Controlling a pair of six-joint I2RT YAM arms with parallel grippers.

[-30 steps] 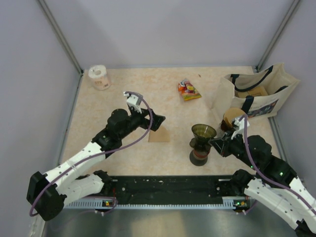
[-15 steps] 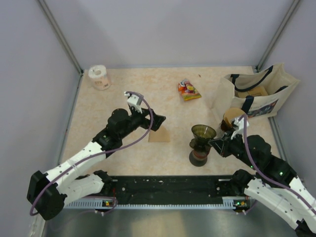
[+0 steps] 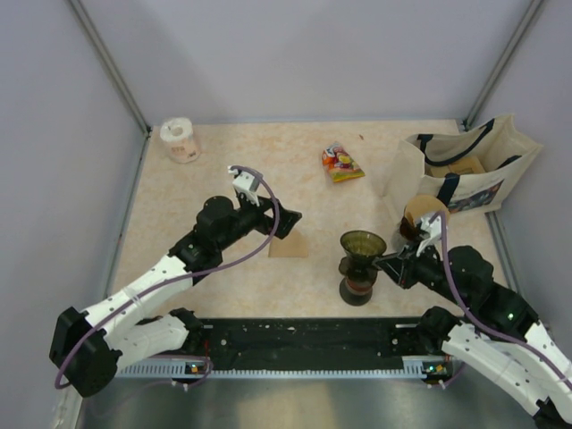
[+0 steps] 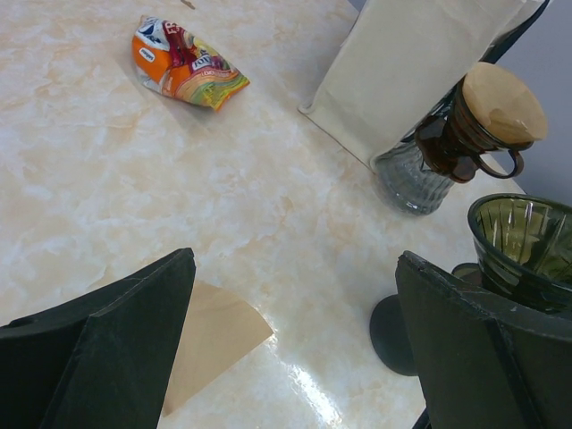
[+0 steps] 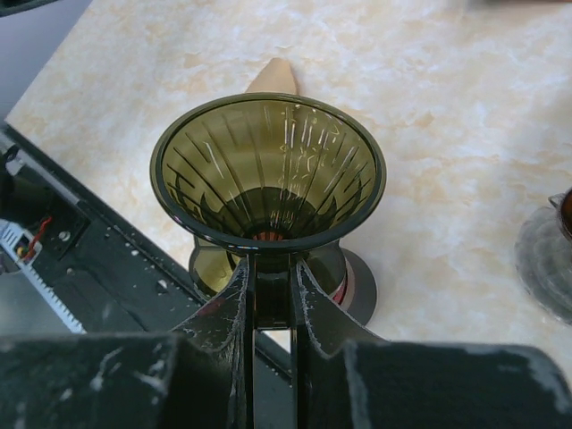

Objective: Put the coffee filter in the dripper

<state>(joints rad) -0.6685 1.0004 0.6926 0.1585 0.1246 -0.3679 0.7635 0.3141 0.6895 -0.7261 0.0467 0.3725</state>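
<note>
Olive-brown, frame centre: clamps dripper [image 5: 268,161] by its handle in right gripper [image 5: 270,268], holds left gripper [image 4: 295,268] splayed wide over coffee filter [image 4: 219,331].

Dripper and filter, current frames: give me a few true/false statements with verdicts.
1. The dripper has no filter in it. True.
2. The left gripper is shut on the coffee filter. False: its jaws stand open above the coffee filter, which lies flat on the table.
3. The right gripper is shut on the dripper's handle. True.
4. The snack packet sits inside the tote bag. False: it lies on the table, apart from the tote bag.
</note>
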